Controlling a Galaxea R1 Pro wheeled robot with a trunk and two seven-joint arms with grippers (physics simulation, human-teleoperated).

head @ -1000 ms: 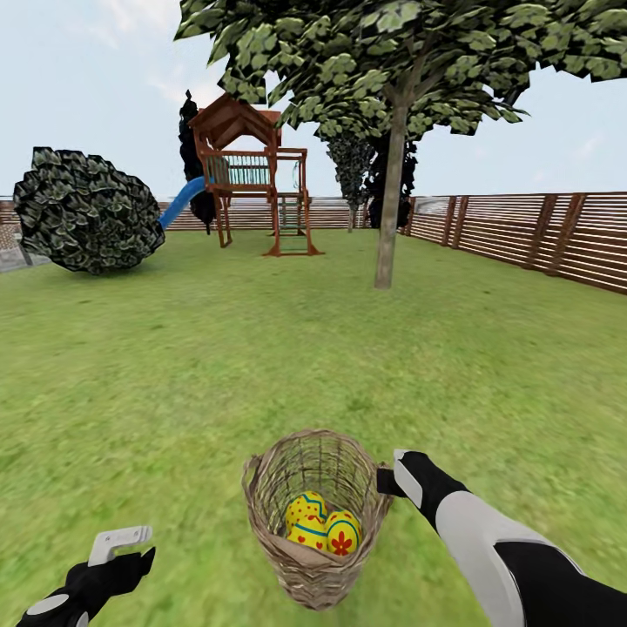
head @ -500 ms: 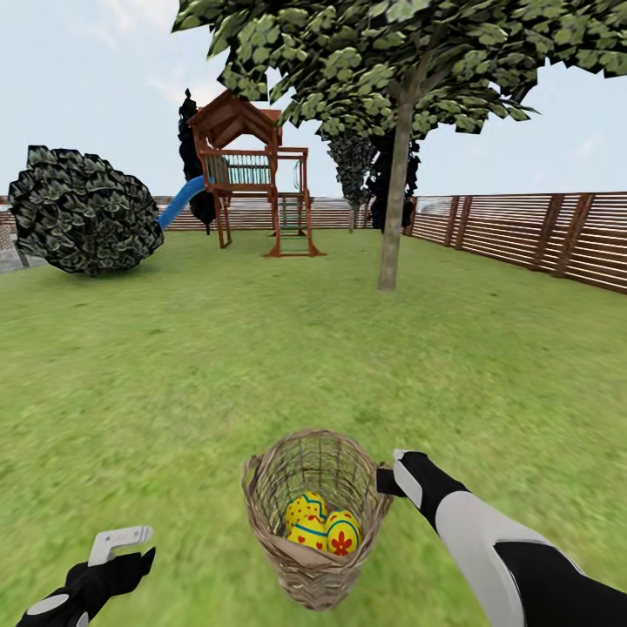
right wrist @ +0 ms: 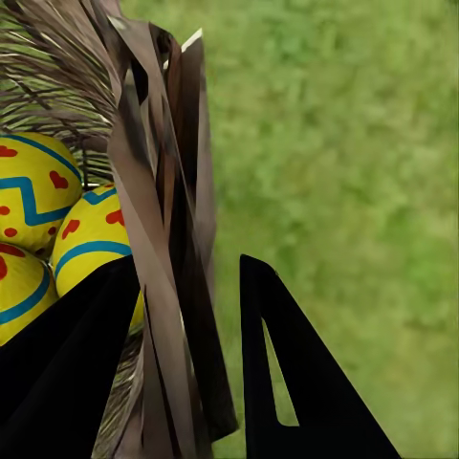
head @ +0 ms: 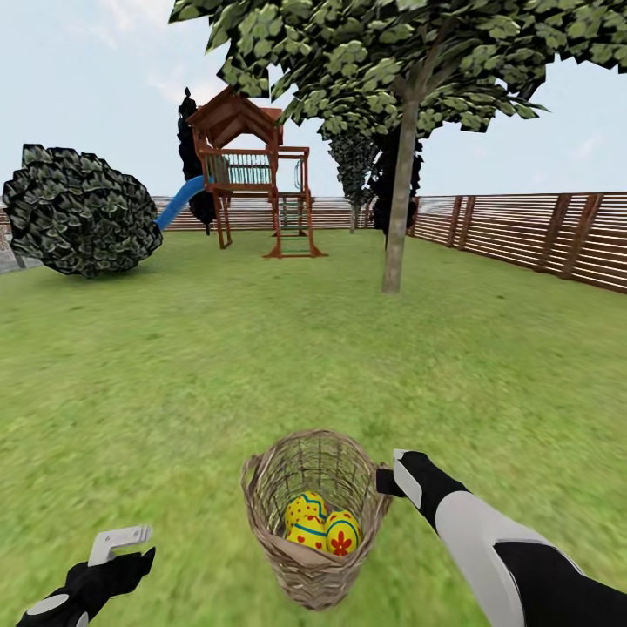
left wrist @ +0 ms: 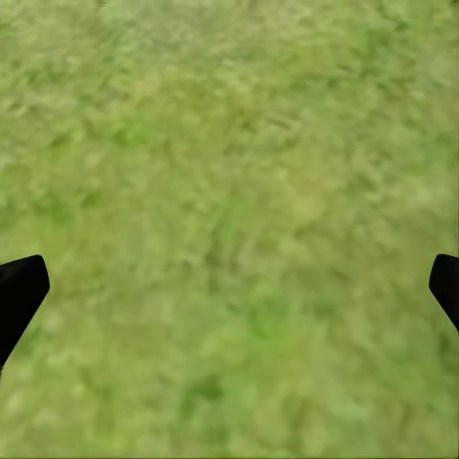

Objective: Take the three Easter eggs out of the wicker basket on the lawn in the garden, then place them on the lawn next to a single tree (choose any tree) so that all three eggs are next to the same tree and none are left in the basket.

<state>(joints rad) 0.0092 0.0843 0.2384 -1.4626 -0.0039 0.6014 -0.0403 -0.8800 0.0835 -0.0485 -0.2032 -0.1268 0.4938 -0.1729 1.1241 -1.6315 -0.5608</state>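
- Wicker basket (head: 315,519) holds the Easter eggs (head: 320,522); my right claw (right wrist: 186,316) pinches its rim.
- My left claw (left wrist: 229,287) hangs wide over the lawn (head: 218,366).
- Tree (head: 396,218) just right of centre, out on the lawn.

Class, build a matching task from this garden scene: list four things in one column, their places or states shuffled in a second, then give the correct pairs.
Things
1. Easter eggs
2. right tool
3. left tool
4. tree

Places or states
A. far ahead on the lawn
B. open above bare grass
C. inside the wicker basket
D. straddling the basket's wall

Pairs: 1-C, 2-D, 3-B, 4-A
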